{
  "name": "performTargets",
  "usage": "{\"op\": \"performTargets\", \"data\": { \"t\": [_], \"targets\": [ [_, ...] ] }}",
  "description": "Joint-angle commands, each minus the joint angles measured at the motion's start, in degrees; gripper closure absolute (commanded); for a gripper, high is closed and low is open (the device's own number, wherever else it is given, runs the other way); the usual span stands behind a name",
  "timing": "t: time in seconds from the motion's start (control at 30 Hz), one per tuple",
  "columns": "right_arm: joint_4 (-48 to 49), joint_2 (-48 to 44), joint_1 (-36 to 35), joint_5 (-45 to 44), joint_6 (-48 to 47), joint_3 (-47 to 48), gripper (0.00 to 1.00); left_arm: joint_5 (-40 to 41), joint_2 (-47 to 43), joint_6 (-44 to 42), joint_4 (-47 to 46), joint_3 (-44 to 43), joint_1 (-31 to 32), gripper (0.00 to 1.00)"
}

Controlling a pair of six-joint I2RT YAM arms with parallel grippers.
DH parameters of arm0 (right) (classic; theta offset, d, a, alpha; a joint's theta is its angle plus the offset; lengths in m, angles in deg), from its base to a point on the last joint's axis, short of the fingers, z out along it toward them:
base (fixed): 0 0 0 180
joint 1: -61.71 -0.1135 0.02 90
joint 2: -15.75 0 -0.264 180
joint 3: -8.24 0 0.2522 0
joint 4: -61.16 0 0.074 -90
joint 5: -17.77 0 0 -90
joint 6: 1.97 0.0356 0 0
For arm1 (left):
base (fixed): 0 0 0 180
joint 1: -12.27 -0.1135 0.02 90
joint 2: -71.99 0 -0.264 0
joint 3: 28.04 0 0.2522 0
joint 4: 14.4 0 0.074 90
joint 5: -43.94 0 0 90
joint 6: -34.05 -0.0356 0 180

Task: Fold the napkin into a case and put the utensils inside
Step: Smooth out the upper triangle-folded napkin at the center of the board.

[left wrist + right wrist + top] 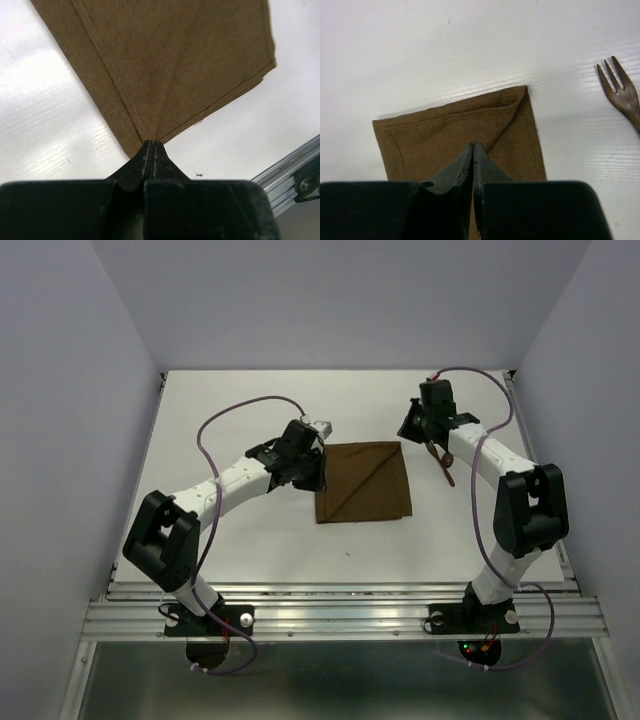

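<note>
- The left gripper (151,146): jaws pressed together, tips above one corner of the napkin (175,65). No cloth is caught between them.
- The right gripper (473,147): jaws together but for a hairline slit, with nothing seen between them. Its wrist view sets the tips over the napkin, while the top view shows the gripper off the cloth's right edge.
- The napkin: dark brown, flat on the white table (250,540) between the two grippers, roughly square, with a diagonal crease across it.
- Left wrist view only: hem stitching runs along the cloth's edge to the corner below the tips.
- Right wrist view only: a triangular flap is folded over at one corner. A fork (621,97) lies on the bare table, right of the napkin and apart from it.
- Top view only: both arms appear at once. The slim dark utensils (446,462) lie just beside the right gripper, too small to tell apart.
</note>
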Motion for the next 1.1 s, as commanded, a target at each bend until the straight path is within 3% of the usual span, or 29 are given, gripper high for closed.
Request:
{"op": "performTargets", "data": {
  "t": [0.0, 0.1, 0.27, 0.47, 0.63, 1.07],
  "targets": [
    [0.1, -3.9, -1.2, 0.1, -0.6, -1.9, 0.92, 1.6, -2.8, -1.2, 2.2, -3.5, -1.5, 1.0],
    [-0.3, -4.4, -3.0, -0.3, -0.2, -2.2, 0.92, 5.1, -1.4, -1.4, 4.7, -5.1, -1.0, 1.0],
    [-0.3, -3.0, -4.2, -0.1, 1.2, -3.2, 0.93, -2.1, -0.8, 0.0, 0.4, -0.1, -0.1, 1.0],
    [-0.1, -2.6, -5.3, -0.4, 1.1, -3.5, 0.93, -0.2, 1.7, 1.8, -2.7, 2.7, 0.3, 1.0],
    [-0.8, -1.0, -5.3, -0.8, 0.4, -2.4, 0.93, -5.0, 4.2, 2.9, -6.9, 5.2, 0.8, 1.0],
    [-3.4, 8.7, -5.3, -6.9, -3.6, 4.7, 0.91, -0.5, 8.6, 2.5, -6.8, 8.7, 1.3, 1.0]
  ]
}}
